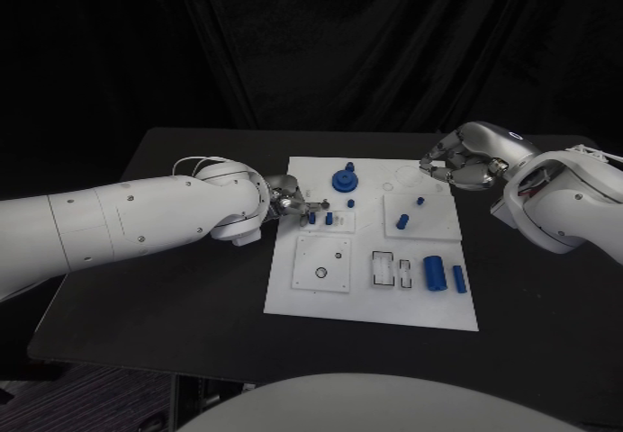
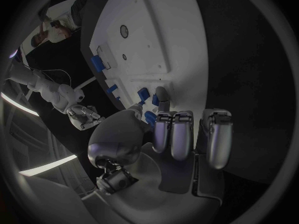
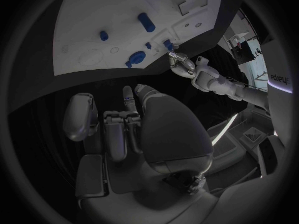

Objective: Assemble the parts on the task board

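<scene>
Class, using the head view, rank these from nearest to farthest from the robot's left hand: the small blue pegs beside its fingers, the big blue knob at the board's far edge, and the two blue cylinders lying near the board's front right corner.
1. Small blue pegs, right by the left hand.
2. Big blue knob, farther back, mid-board.
3. Two blue cylinders, front right.

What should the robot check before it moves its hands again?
1. Left hand reaches the small blue parts at the task board's left edge: ok.
2. Left hand actually holds a part: cannot tell, fingertips hide it.
3. Right hand carries nothing: ok; its fingers are curled in at the board's far right corner.
4. Blue gear piece lies flat on the board: ok.
5. Two blue cylinders lie at the near right: ok.
6. Board lies flat on the table: ok.
</scene>
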